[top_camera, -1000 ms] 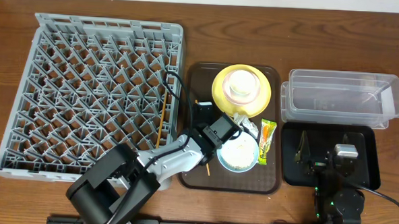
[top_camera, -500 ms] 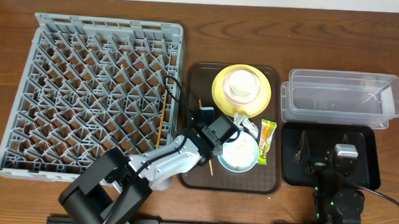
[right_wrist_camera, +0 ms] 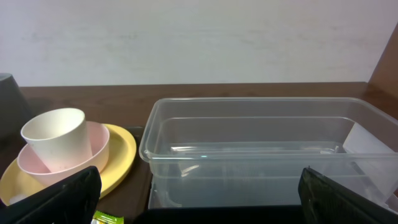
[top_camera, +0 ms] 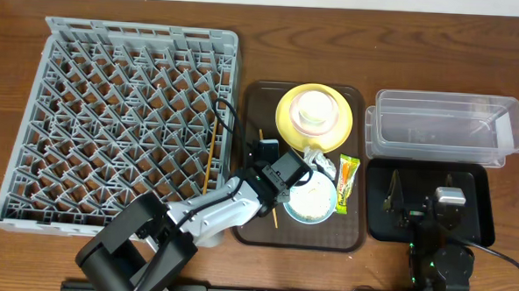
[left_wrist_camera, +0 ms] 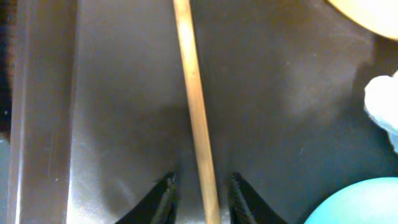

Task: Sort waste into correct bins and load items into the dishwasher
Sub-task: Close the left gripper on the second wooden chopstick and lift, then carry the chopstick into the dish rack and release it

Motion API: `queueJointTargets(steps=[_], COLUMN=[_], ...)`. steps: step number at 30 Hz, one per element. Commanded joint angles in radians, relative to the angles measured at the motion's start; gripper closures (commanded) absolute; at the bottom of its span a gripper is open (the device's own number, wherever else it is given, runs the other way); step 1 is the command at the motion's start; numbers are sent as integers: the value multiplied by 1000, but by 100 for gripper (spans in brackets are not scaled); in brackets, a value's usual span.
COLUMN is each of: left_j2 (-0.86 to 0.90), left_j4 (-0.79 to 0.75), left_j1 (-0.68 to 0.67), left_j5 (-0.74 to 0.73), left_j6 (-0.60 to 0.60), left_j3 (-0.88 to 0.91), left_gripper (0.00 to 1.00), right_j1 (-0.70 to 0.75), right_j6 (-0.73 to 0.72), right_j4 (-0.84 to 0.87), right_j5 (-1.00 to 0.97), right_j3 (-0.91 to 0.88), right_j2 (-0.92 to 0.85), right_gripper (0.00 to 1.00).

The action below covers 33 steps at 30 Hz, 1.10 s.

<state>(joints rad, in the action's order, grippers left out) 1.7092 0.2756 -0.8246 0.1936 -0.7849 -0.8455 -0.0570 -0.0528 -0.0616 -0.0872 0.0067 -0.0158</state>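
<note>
Presently: one chopstick (left_wrist_camera: 194, 106), laid flat near the left edge of the brown tray (left_wrist_camera: 112, 124), is straddled by the left end effector (left_wrist_camera: 202, 186), jaws narrowly parted, unclamped. The right end effector (right_wrist_camera: 199, 199) is spread wide, empty. Risk: the thin stick could be rolled aside or tipped once pinched off-centre.

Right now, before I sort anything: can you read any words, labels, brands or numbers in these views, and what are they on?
No text can be read in any view.
snack wrapper: printed, but too small and blurred to read.
clear container: the white patch at its right end shows no legible writing.
</note>
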Motion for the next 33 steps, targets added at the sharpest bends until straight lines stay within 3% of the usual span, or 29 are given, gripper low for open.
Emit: queueJointTargets(steps=[1, 12, 16, 23, 33], left_j2=[24, 88, 100, 90, -249], left_j4=[-9, -39, -38, -32, -7], left_j1=[2, 2, 2, 2, 4], left_j5=[35, 70, 69, 70, 89], left_j6=[6, 5, 5, 6, 234], left_j3=[24, 25, 25, 23, -21], left_gripper=[69, 71, 88, 92, 92], right_j1=[-2, -2, -2, -2, -2], right_j6=[-14, -14, -14, -14, -14], right_j4=[-3, -3, -3, -3, -3], right_j5=[-13, -13, -13, -13, -13], right_j3=[-1, -1, -1, -1, -1], right_j2=[2, 2, 2, 2, 2], right_gripper=[1, 1, 1, 1, 1])
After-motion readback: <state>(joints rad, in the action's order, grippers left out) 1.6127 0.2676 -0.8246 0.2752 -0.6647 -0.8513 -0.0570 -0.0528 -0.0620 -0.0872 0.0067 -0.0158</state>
